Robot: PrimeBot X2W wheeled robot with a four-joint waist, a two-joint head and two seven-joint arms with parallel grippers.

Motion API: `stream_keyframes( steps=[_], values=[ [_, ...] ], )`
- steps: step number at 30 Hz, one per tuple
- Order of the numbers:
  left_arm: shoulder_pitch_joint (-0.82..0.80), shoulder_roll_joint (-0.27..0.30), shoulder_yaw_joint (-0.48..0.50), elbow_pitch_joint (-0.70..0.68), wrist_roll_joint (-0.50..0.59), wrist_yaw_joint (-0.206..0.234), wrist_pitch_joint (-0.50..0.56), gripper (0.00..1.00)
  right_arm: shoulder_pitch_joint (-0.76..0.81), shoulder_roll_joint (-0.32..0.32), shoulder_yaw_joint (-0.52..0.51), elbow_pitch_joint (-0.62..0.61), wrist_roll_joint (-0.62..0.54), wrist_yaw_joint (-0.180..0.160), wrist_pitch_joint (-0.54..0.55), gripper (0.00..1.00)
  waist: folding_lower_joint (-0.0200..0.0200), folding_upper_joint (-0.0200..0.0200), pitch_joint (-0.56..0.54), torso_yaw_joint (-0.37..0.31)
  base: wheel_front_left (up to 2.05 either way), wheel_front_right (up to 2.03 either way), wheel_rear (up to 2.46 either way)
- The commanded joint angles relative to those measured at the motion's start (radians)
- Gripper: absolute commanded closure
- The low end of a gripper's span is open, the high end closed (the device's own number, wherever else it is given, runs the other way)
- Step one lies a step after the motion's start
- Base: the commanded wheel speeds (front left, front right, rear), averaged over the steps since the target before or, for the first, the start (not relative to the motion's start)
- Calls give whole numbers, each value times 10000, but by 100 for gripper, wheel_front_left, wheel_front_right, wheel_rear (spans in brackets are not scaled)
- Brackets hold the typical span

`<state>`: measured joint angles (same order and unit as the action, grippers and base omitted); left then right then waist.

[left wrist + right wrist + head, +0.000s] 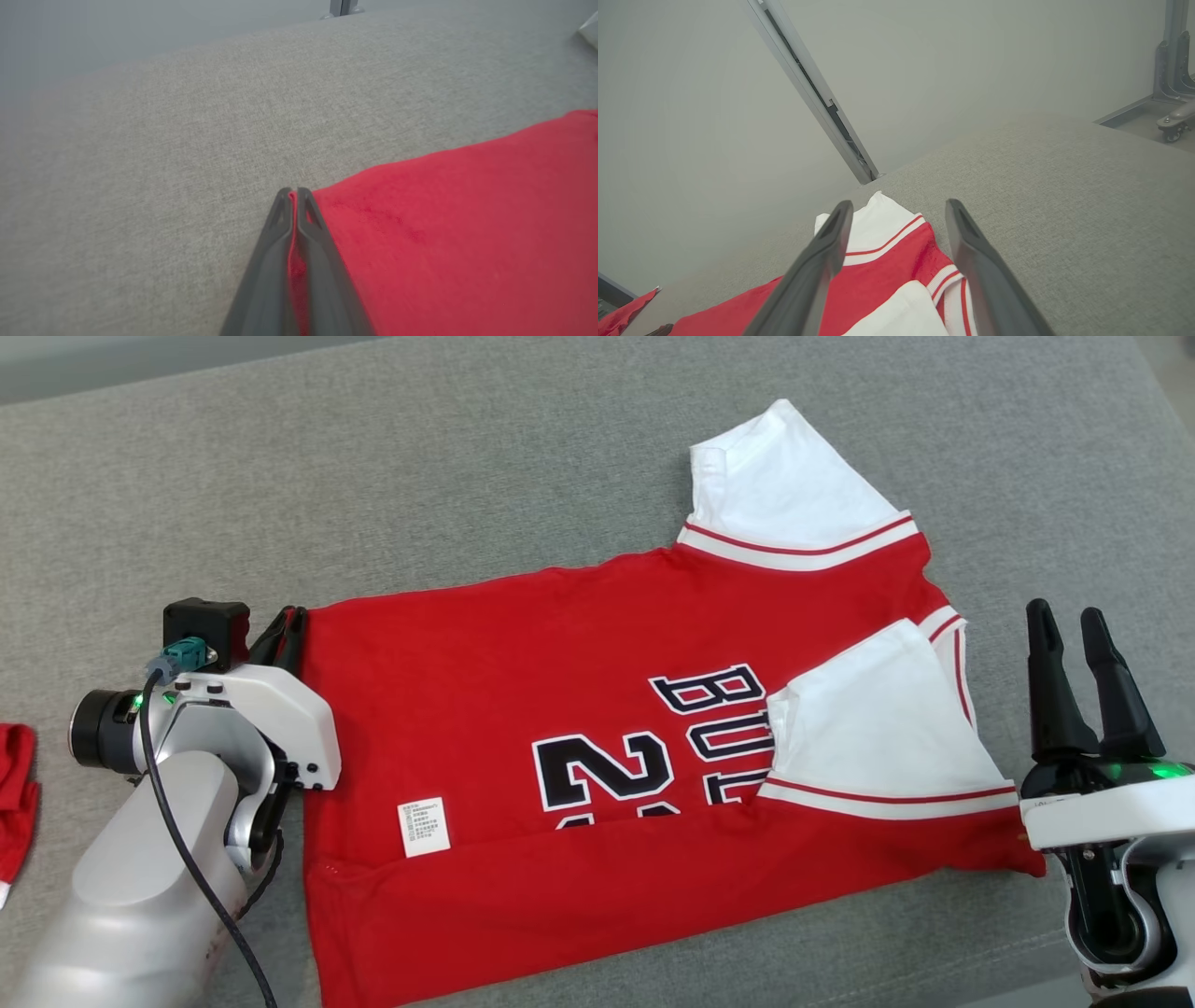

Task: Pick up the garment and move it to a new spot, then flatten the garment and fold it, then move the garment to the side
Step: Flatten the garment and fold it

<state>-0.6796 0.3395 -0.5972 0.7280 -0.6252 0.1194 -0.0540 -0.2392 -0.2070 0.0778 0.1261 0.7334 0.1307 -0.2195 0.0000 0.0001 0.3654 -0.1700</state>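
The garment (pixel 523 709) is a red jersey with white sleeves and black-and-white lettering, lying flat on the grey cloth surface (pixel 392 467) with its near edge folded up. My left gripper (pixel 291 627) is shut on the jersey's far left corner. In the left wrist view the left gripper (pixel 292 192) pinches a strip of the garment (pixel 467 224) between its closed fingers. My right gripper (pixel 1072 616) stands open to the right of the jersey, holding nothing. In the right wrist view the right gripper (pixel 896 207) hovers open just to the right of the garment (pixel 887 261), near a white sleeve.
Another piece of red cloth (pixel 17 793) lies at the far left edge of the head view. A metal frame post (pixel 817 93) and a castor base (pixel 1174 126) stand beyond the surface's far edge. Bare grey surface extends behind and to both sides of the jersey.
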Motion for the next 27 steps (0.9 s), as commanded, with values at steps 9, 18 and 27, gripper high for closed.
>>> stream_keyframes(
  steps=[9, 18, 27],
  values=[
    [-2, -334, 6, -992, -23, -2, -888, 100, -1434, -724, 225, 791, -565, 0, 793, 0, 0, -1, 17, 886, 0, 0, 0],
    [-6, -904, -431, -2101, 240, 8, -1306, 100, -4028, -1659, 273, 2641, -1021, 0, 2628, 0, 0, -1, 574, 2115, 0, 0, 0],
    [-317, -1770, -1064, -2551, 502, -139, -1500, 100, -6306, -2967, 954, 5088, -988, 0, 4028, 0, 0, -1, 1389, 3519, 0, 0, 0]
  ],
)
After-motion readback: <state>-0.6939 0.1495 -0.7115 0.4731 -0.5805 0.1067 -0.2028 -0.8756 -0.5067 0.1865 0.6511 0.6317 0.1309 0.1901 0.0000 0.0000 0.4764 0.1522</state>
